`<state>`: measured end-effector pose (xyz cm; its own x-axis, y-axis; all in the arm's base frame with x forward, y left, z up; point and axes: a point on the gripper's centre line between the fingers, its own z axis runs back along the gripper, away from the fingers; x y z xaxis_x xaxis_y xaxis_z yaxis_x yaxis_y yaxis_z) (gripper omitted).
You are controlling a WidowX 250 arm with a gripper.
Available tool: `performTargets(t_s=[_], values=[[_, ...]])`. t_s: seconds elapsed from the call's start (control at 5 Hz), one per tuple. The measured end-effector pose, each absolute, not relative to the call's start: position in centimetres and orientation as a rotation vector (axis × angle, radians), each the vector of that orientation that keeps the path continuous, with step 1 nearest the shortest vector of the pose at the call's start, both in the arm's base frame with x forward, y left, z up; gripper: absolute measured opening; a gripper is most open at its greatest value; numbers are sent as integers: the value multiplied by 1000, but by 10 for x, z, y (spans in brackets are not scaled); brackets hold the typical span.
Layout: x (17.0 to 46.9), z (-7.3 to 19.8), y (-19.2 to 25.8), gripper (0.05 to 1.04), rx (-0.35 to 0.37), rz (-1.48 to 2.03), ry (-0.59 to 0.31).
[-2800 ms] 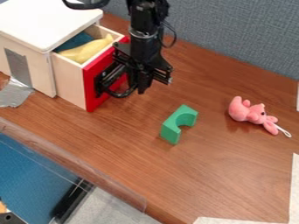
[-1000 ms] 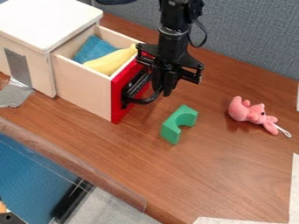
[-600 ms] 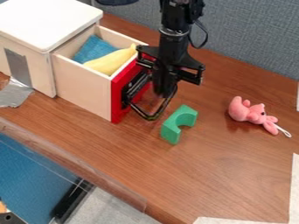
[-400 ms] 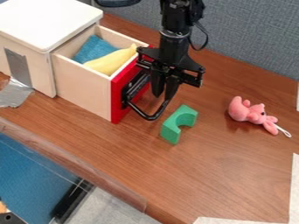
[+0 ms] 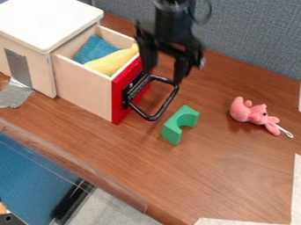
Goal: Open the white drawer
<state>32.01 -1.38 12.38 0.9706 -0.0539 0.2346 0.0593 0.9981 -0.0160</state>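
Fingers (image 5: 181, 68) wide apart, nothing held. Cabinet (image 5: 47, 19) upper left; red-fronted drawer (image 5: 82, 90) well out. Gripper (image 5: 163, 75) upper centre, by black handle (image 5: 153, 117). Pull looks done, I'd call this release. Next: straight up, don't snag handle.

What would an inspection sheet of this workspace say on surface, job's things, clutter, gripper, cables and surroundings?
Surface: brown wood-grain tabletop.
Job's things: pale wooden drawer with red front, pulled out of the white-topped cabinet; black wire handle sticking outward.
Drawer contents: blue cloth, yellow soft-looking item.
Clutter: green arch-shaped block, pink plush toy.
Gripper: open, near the handle's upper end; contact unclear.
Cables: black loop beside the arm.
Surroundings: grey fabric partition behind.
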Motion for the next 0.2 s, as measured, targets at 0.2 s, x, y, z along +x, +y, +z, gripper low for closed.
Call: performTargets(t_s=[0.2], values=[[300, 158, 11, 1007, 22, -99, -314]])
